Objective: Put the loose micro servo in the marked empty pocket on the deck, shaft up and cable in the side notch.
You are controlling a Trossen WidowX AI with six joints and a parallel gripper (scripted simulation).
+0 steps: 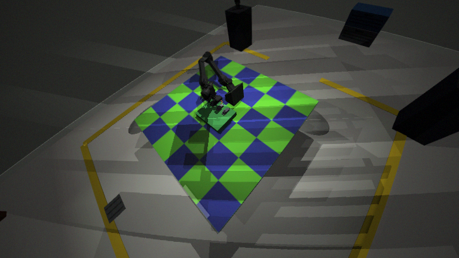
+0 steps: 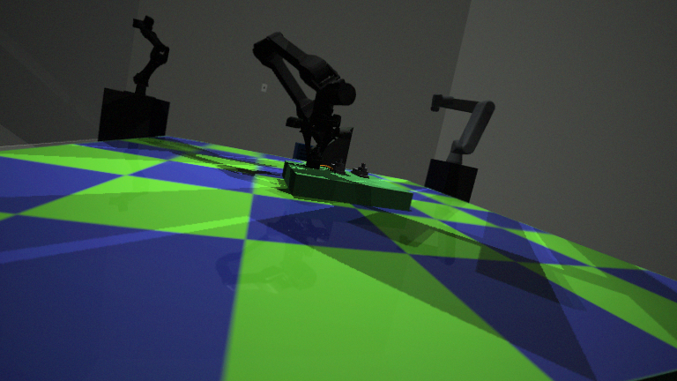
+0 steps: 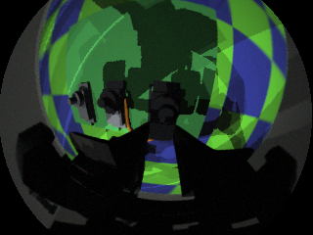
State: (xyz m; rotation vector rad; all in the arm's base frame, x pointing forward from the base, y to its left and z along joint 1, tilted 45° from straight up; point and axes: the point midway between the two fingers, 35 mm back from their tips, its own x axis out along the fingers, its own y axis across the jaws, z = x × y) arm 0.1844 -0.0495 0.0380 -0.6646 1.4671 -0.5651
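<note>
gripping the micro servo (image 3: 164,110), gripper (image 3: 163,132) low over the deck (image 1: 216,120) near its back edge

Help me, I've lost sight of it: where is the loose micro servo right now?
In the wrist view the micro servo sits centre frame, clamped in the pincer, low over the green deck, right of two mounted servos.
</note>
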